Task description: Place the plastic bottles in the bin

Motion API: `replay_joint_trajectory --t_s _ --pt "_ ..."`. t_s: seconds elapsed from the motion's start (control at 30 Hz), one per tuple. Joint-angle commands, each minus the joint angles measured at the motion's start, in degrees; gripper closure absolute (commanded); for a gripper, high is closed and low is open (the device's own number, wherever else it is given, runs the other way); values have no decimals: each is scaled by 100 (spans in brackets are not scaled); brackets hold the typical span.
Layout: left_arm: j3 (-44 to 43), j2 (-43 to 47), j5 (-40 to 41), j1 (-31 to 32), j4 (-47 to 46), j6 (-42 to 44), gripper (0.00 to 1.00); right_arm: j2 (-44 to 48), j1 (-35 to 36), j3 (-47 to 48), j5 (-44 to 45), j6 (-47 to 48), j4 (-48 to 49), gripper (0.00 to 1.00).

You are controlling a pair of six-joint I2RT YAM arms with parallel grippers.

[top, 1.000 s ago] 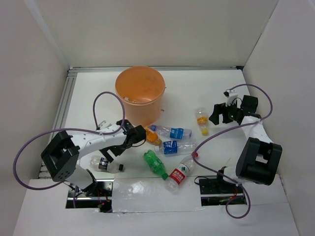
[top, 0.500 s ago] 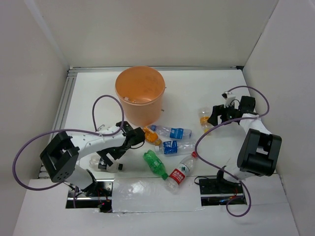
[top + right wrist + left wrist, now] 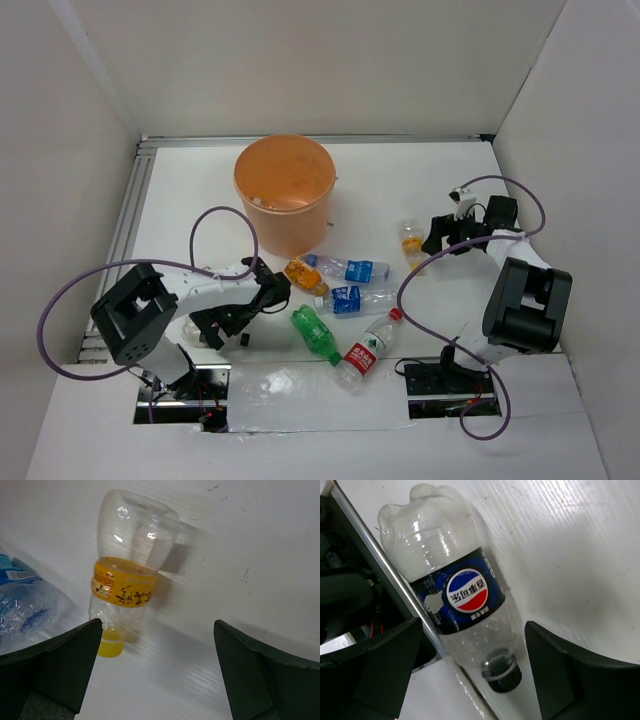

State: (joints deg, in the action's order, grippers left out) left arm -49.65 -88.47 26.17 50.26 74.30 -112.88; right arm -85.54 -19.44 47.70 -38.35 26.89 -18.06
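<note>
Clear, glossy, dented plastic: dark-label bottle [image 3: 455,590], orange-label bottle [image 3: 131,580]. Smooth translucent orange plastic: bin [image 3: 285,190]. Matt white, faintly grained, lightly scuffed: table [image 3: 580,540]. Bare bright metal: rail [image 3: 380,560].

Orange bin [image 3: 285,228], green bottle [image 3: 315,333], clear bottle [image 3: 427,535] with navy label [image 3: 466,592], red-white-blue roundel.
</note>
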Motion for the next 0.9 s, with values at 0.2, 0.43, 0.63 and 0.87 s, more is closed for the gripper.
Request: replay_joint_trajectory --t_s 0.2,0.43,0.63,0.87 --pt "526 -206 414 -306 -907 -1800 41 107 -33 231 -50 342 -197 1" --pt "-17 426 1327 -140 -849 -702 100 274 -33 292 20 343 -250 1" --pt "-2012 786 2804 897 410 123 100 143 -33 398 284 176 -198 1" --pt "-3778 832 4034 1504 25 1604 100 -24 -33 626 143 123 -320 1"
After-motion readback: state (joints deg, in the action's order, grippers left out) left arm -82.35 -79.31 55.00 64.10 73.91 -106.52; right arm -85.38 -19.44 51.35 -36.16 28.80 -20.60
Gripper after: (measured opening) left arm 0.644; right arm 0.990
